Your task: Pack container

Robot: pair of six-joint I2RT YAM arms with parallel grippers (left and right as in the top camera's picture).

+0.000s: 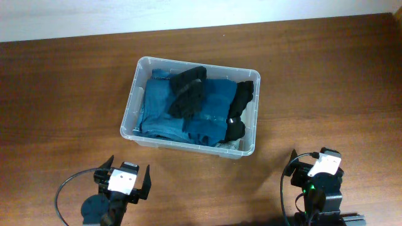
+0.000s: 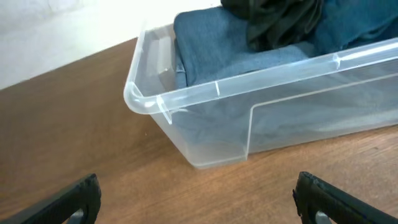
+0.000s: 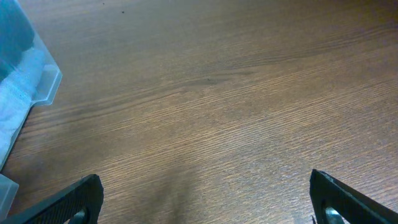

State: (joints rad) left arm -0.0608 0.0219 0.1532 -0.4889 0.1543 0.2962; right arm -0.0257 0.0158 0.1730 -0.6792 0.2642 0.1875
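Container (image 1: 130,116) sits mid-table (image 1: 314,81), open wood around every rim edge. Left gripper (image 1: 127,176), jaws spread, faces its near wall. Right gripper (image 3: 205,193), jaws spread, stands apart off its corner.

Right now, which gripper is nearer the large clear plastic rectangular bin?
Left. The left gripper sits just before the near left corner of the clear plastic rectangular bin; the right gripper is off beyond its near right corner, clearly farther.
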